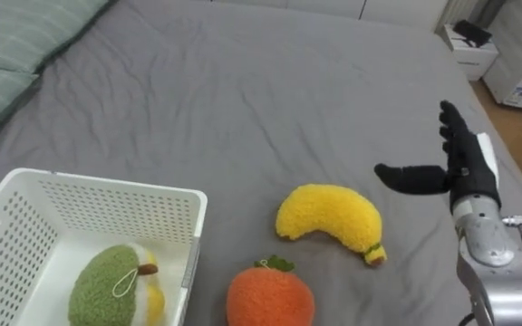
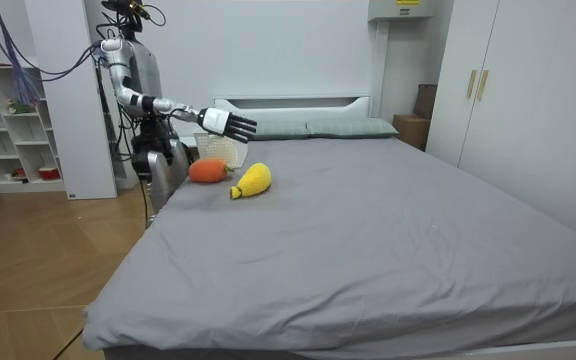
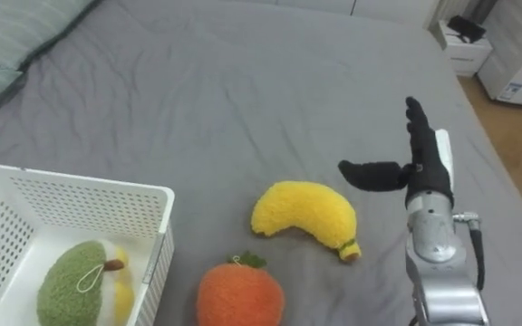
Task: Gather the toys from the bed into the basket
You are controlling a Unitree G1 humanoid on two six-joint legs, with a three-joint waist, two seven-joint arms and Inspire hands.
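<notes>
Fuzzy plush banana [image 1: 329,220], seemingly matt.

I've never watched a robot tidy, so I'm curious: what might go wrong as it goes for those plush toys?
The open right hand hangs beside the banana toy, not over it; a sideways reach might just push it away. The orange toy lies close to the basket, leaving little room to grasp on that side.

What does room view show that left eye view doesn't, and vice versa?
Room view adds: the robot standing beside the grey bed, white shelves at the room view's left, wardrobe doors at its right. Left eye view adds: a green plush toy lying inside the white basket, and a small white cabinet past the bed's far corner. Both: right hand open, fingers straight, above the bed near the yellow banana plush and the orange plush.
</notes>
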